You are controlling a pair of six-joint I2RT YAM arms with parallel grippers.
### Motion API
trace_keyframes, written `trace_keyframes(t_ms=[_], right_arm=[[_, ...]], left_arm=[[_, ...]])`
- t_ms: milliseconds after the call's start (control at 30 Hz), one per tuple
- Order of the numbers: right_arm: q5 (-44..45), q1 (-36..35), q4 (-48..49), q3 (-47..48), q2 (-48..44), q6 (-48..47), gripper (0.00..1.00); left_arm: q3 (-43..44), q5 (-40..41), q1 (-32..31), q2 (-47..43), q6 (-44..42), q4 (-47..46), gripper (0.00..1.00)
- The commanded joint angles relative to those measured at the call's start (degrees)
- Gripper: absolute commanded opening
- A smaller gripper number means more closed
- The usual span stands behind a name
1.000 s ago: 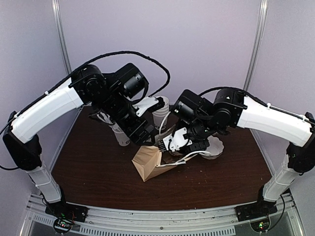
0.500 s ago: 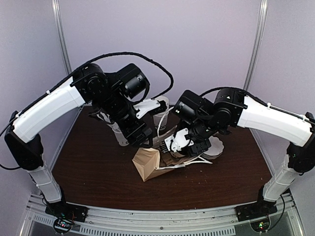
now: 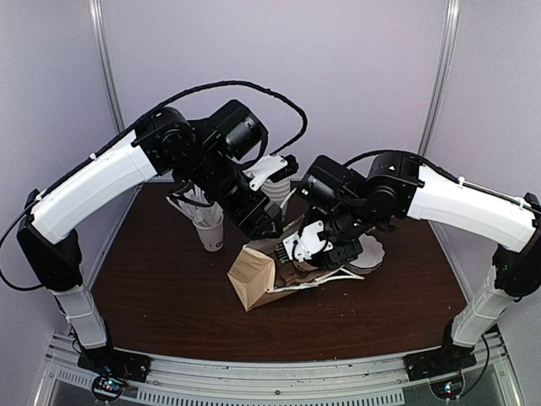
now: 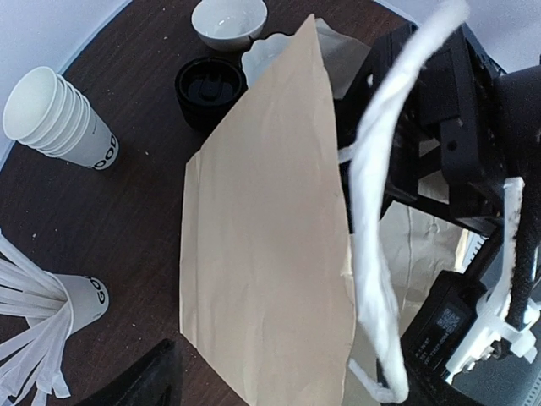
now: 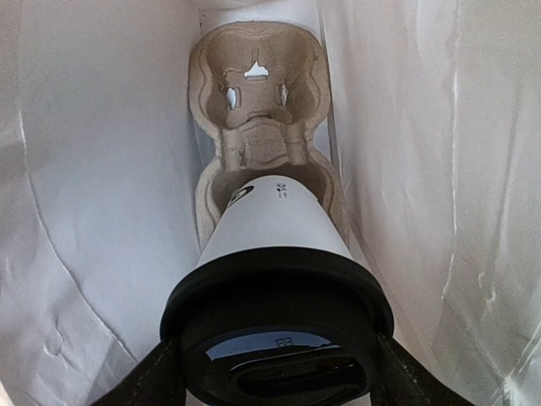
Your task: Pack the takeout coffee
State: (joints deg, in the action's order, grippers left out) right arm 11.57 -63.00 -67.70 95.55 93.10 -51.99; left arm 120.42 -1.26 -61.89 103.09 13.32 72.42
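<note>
Right jaws clamped on the lidded cup (image 5: 275,224), down in the bag (image 4: 262,254) at the carrier (image 5: 254,127); left jaws apart.

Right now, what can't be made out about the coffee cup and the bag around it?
- Coffee cup base: right wrist view, hidden by the cup's own body and lid; its seating in the pulp carrier is unsure.
- Whole cup: top view, hidden inside the paper bag.
- Straw cup lettering: left wrist view, curves out of sight after GO.
</note>
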Motion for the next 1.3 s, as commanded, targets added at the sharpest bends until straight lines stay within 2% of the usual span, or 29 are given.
trace_keyframes(t_ms=[0, 333, 567, 800, 933, 1267], right_arm=[[1.25, 0.35, -0.08, -0.78, -2.16, 1.35, 0.54], [0.45, 0.6, -0.33, -1.59, -3.9, 1.58, 0.53], [-0.06, -0.89, -0.52, -2.98, -5.92, -1.16, 0.53], [5.49, -3.21, 7.08, -10.27, -7.95, -6.33, 0.52], [6.94, -3.53, 9.2, -10.05, -7.22, -6.12, 0.52], [11.65, -3.71, 14.92, -10.21, -4.76, -8.75, 0.52]], left_arm=[[1.39, -1.23, -0.16, 1.47, 0.48, 0.01, 0.82], [-2.52, -3.43, -1.4, 0.09, -6.78, 8.57, 0.81], [-6.39, -5.82, -1.62, -3.31, -11.41, 8.84, 0.81], [-8.8, -9.21, -1.65, -6.01, -14.26, 7.64, 0.82], [-9.83, -9.56, -1.61, -6.84, -15.11, 7.03, 0.81], [-11.56, -5.07, -1.56, -7.56, -16.83, 3.67, 0.81]])
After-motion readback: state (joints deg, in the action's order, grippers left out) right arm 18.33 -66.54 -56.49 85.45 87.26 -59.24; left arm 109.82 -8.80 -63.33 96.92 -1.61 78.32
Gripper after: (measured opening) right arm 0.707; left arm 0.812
